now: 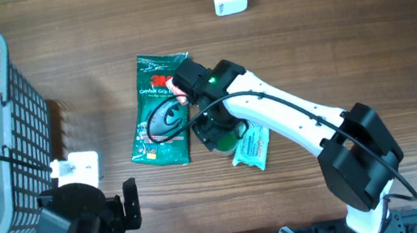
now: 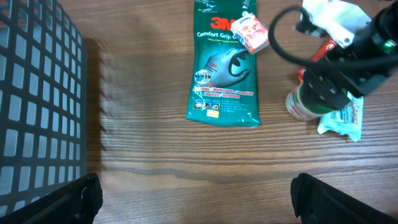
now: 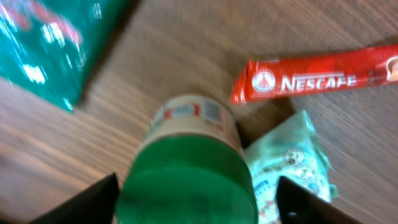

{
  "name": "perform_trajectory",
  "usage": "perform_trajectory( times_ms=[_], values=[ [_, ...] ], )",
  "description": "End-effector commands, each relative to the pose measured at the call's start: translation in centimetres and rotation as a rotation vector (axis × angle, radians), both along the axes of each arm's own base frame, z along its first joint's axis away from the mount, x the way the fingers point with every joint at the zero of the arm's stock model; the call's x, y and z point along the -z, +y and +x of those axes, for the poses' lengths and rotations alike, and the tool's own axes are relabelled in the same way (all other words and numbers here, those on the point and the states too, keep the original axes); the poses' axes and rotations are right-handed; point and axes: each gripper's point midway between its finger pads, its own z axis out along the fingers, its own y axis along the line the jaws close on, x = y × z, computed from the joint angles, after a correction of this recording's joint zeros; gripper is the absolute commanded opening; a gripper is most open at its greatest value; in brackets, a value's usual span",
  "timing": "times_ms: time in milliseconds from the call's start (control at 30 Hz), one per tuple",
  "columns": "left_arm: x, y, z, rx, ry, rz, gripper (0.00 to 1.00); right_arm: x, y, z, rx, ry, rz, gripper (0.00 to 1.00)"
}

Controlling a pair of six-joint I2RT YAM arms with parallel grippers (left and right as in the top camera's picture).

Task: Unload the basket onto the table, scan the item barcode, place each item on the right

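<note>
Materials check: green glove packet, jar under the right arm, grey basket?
Glove packet: glossy plastic film, probably; glare streaks across the print. Jar: smooth green lid, likely plastic; body behind a paper-looking label, glass or plastic unclear. Basket: matte grey plastic by the look, moulded open grid.

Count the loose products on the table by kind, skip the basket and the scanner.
3M Comfort Grip glove pack: 1
small red-and-white packet: 1
green-lidded jar: 1
Nescafe stick: 1
pale green soft pack: 1
Total: 5
</note>
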Motion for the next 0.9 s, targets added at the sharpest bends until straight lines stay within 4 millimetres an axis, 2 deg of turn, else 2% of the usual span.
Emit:
perform_trajectory(
  times_ms=[0, 33, 67, 100, 167, 200, 233, 267, 300, 367, 467, 567, 733, 867],
  values=[
    [-0.2, 0.2, 0.0, -0.018, -0.012, -0.008, 1.0, -4.4, 1.1, 1.8, -0.147, -0.097, 0.042, 0.88],
    [-0.2, 0.2, 0.0, -0.019, -0.012, -0.008, 1.0, -6.6, 2.0, 2.6, -0.133, -0.139, 0.078, 0.96],
    [-0.2, 0.2, 0.0, -0.019, -0.012, -0.008, 1.0, -8.3, 2.3, 3.5, -0.067, -0.179, 0.094, 1.0],
    [-0.2, 0.2, 0.0, -0.019, -0.012, -0.008, 1.0, -10.5, 2.3, 4.6, 0.065, -0.229, 0.117, 1.0],
    [-0.2, 0.2, 0.0, -0.018, -0.012, -0.008, 1.0, -12.6, 1.7, 6.0, 0.36, -0.277, 0.153, 1.0],
    [-0.2, 0.2, 0.0, -0.019, -0.012, -0.008, 1.0, -13.1, 1.1, 6.0, 0.582, -0.251, 0.173, 1.0],
    [-0.2, 0.2, 0.0, -0.019, -0.012, -0.008, 1.0, -12.8, -0.3, 4.8, 0.932, -0.153, 0.165, 1.0],
    [-0.2, 0.2, 0.0, -0.019, -0.012, -0.008, 1.0, -12.3, -1.4, 2.9, 1.227, -0.038, 0.109, 1.0],
    [-0.2, 0.2, 0.0, -0.018, -0.012, -0.008, 1.0, -11.8, -2.0, 1.3, 1.446, 0.055, 0.048, 1.0],
    [-0.2, 0.2, 0.0, -0.018, -0.012, -0.008, 1.0, -11.2, -1.8, 0.2, 1.667, 0.138, 0.004, 1.0],
    [-0.2, 0.2, 0.0, -0.019, -0.012, -0.008, 1.0, -10.0, -1.0, 0.4, 1.718, 0.17, 0.018, 1.0],
    [-0.2, 0.2, 0.0, -0.018, -0.012, -0.008, 1.0, -8.1, -0.1, -0.2, 1.721, 0.227, 0.006, 0.99],
    [-0.2, 0.2, 0.0, -0.019, -0.012, -0.008, 1.0, -3.8, -0.3, -2.4, 1.736, 0.308, -0.084, 1.0],
    [-0.2, 0.2, 0.0, -0.018, -0.012, -0.008, 1.0, -1.8, -0.3, -3.4, 1.731, 0.353, -0.11, 0.99]
  ],
)
